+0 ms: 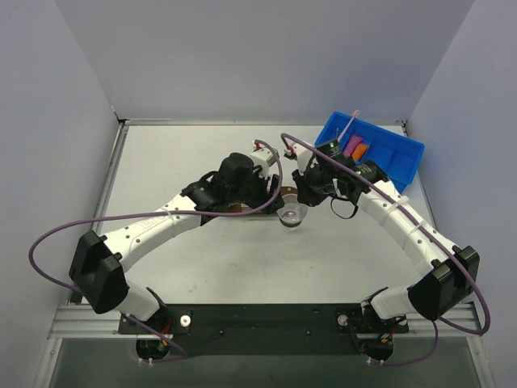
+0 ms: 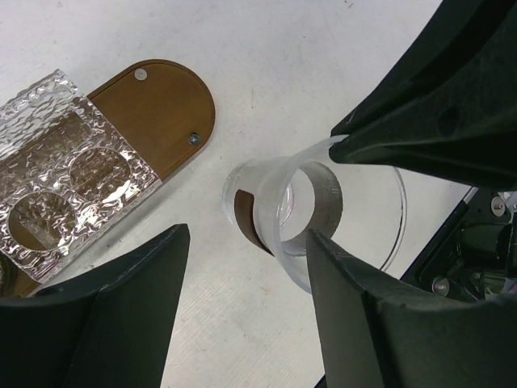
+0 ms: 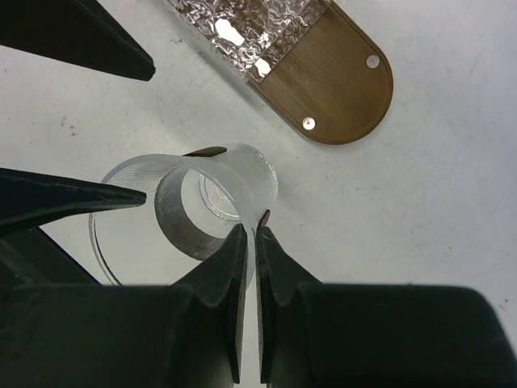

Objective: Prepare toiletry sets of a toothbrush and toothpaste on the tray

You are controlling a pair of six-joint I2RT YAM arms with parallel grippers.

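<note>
The pale-pink toothbrush (image 1: 347, 125), the magenta toothpaste tube (image 1: 353, 145) and the orange tube (image 1: 363, 149) lie in the blue bin (image 1: 397, 155) at the back right. The dark-brown tray (image 1: 240, 209) is mostly hidden under my left gripper; its rounded end shows in the left wrist view (image 2: 166, 105) and the right wrist view (image 3: 339, 89). My right gripper (image 3: 252, 230) (image 1: 300, 200) is shut on the wall of a clear plastic cup (image 3: 242, 174) (image 1: 291, 217) just off the tray's end. My left gripper (image 2: 246, 234) (image 1: 271, 206) is open, with one fingertip at the cup (image 2: 275, 238).
A clear textured holder (image 2: 56, 162) with two round holes lies on the tray; it also shows in the right wrist view (image 3: 250, 24). Both arms meet at mid-table. White walls enclose the table on the left, back and right.
</note>
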